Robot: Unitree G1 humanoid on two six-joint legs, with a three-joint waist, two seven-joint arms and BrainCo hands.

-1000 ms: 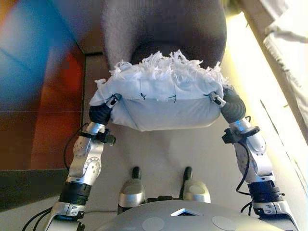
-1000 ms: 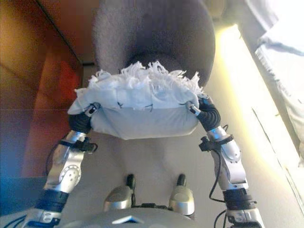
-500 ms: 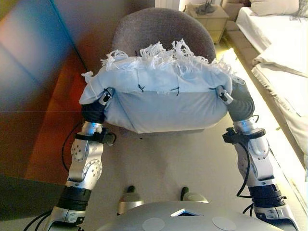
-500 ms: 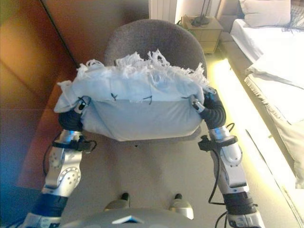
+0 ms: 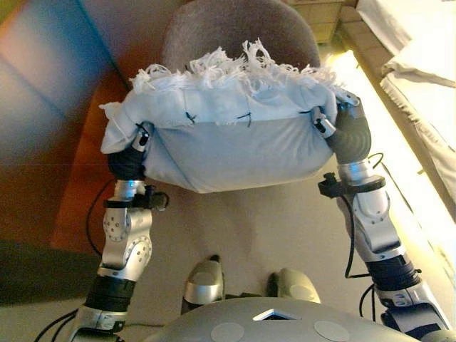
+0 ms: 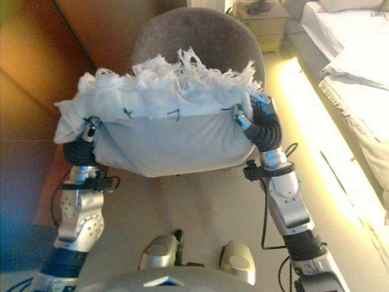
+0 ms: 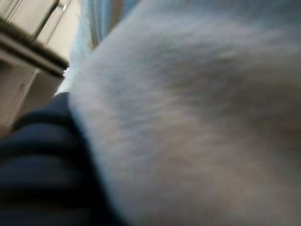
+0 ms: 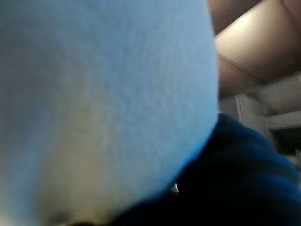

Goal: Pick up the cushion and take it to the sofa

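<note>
A pale blue cushion (image 5: 228,135) with a white fringe along its top edge hangs in the air between my two hands, in front of a grey round chair. My left hand (image 5: 128,162) is against its left end and my right hand (image 5: 349,137) against its right end. Only the dark wrist covers and a bit of silver show at each end; the rest of both hands is hidden behind the cushion. The cushion's cloth fills the left wrist view (image 7: 197,117) and the right wrist view (image 8: 94,94).
The grey upholstered chair (image 5: 235,28) stands right behind the cushion. A brown wooden wall (image 6: 36,61) runs along the left. A bed with white bedding (image 5: 427,64) lies at the right, with a lit strip (image 6: 310,121) along its base and a nightstand (image 6: 261,18) beyond.
The camera view has shifted up and back down. The cushion stays between both hands and now sits higher, hiding more of the chair seat.
</note>
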